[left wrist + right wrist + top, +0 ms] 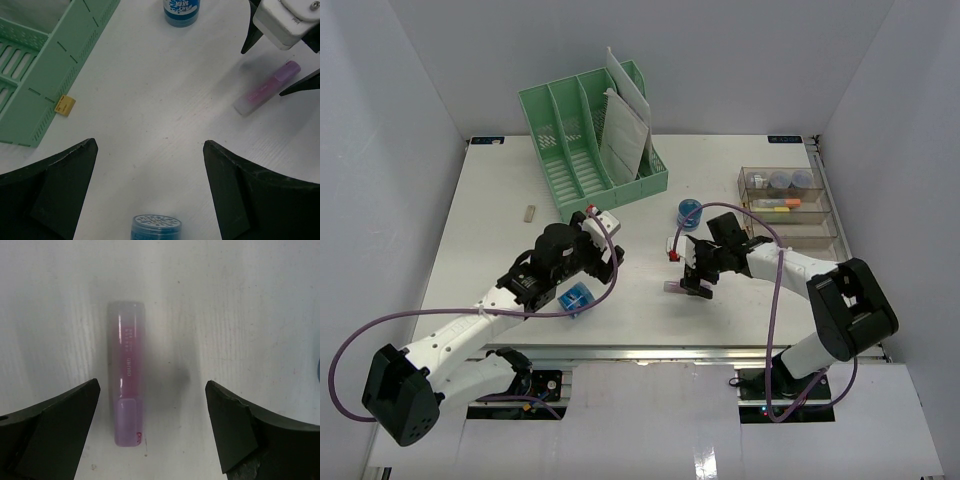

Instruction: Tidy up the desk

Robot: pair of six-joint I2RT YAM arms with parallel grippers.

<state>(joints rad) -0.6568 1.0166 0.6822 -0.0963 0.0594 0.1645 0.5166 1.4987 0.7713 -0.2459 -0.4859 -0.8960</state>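
The white desk holds the items. My right gripper is open and low over a pink highlighter. In the right wrist view the highlighter lies flat between the jaws, nearer the left finger, and the gripper is not touching it. My left gripper is open well above the desk. In the left wrist view a small blue jar stands upright between the fingers, apart from the gripper.
A green slotted file rack with papers stands at the back left. A clear compartment tray is at the right. A second blue jar stands mid-desk. A yellow eraser lies by the rack. A small grey piece lies left.
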